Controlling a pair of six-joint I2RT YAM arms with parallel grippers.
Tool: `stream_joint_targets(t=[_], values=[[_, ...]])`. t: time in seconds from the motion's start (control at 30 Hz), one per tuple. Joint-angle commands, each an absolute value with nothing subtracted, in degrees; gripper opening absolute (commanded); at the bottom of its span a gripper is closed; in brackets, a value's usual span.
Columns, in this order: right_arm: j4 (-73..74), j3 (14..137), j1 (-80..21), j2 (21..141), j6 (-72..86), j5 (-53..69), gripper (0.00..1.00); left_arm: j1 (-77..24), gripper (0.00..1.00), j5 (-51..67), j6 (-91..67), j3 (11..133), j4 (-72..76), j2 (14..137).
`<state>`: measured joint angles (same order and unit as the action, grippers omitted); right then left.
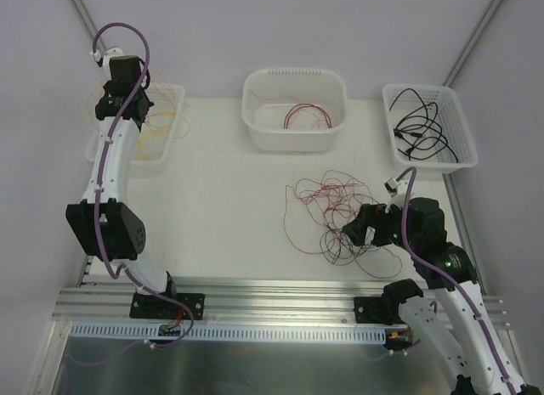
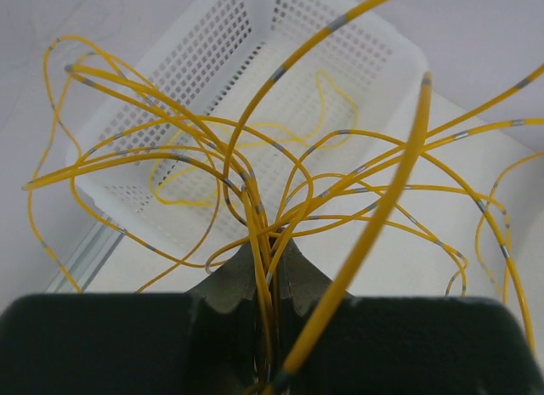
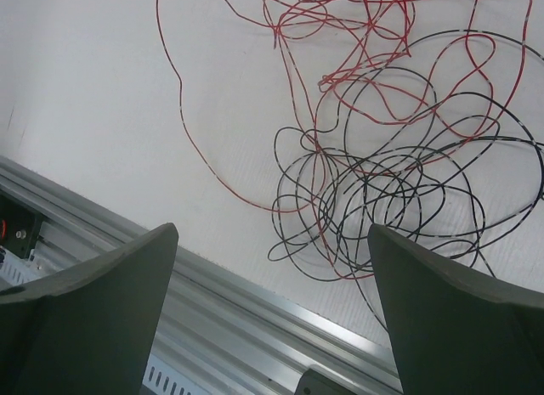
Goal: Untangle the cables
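My left gripper (image 2: 270, 246) is shut on a bundle of yellow cables (image 2: 255, 157), which fan out in wide loops above a white perforated basket (image 2: 195, 64). From the top view that gripper (image 1: 127, 102) hangs over the left basket (image 1: 176, 93), with yellow cables (image 1: 160, 123) spilling into it. A tangle of red and black cables (image 1: 336, 212) lies on the table at the right. My right gripper (image 1: 361, 229) sits at its near edge, open and holding nothing. In the right wrist view the gripper (image 3: 272, 234) stands wide over the table edge, the tangle (image 3: 382, 157) beyond it.
A white tub (image 1: 293, 75) at the back middle holds red cables (image 1: 308, 116). A perforated basket (image 1: 416, 87) at the back right holds black cables (image 1: 425, 127). An aluminium rail (image 1: 272, 297) runs along the near table edge, also seen as the rail (image 3: 212, 301) under the right fingers.
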<state>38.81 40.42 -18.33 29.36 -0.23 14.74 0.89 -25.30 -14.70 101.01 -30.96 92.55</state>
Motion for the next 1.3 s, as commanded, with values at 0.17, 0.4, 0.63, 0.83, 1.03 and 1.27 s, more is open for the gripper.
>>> stream_joint_targets(t=[0.17, 0.4, 0.63, 0.83, 1.03, 1.27], values=[[36.56, 40.17, -18.72, 29.97, -1.76, 17.49, 1.0, 8.96, 0.0, -24.08, -20.65, 102.04, -18.29, 105.72], [37.79, 40.25, -18.72, 31.46, -2.11, 17.05, 1.0, 14.15, 0.08, -19.07, -22.33, 109.33, -18.02, 119.33], [37.35, 39.55, -18.81, 33.13, -2.11, 17.49, 1.0, 14.24, 0.82, -18.28, -21.0, 109.34, -17.75, 118.84], [38.67, 40.6, -18.81, 32.52, -1.93, 17.58, 1.0, 14.24, 0.99, -17.5, -23.63, 104.87, -17.4, 111.72], [41.13, 42.62, -18.81, 30.41, -1.58, 17.93, 0.99, 13.45, 0.99, -14.86, -26.98, 99.15, -17.58, 101.88], [44.29, 43.24, -18.9, 27.77, -0.79, 18.99, 1.0, 7.75, 0.99, -6.78, -24.7, 89.14, -17.58, 91.77]])
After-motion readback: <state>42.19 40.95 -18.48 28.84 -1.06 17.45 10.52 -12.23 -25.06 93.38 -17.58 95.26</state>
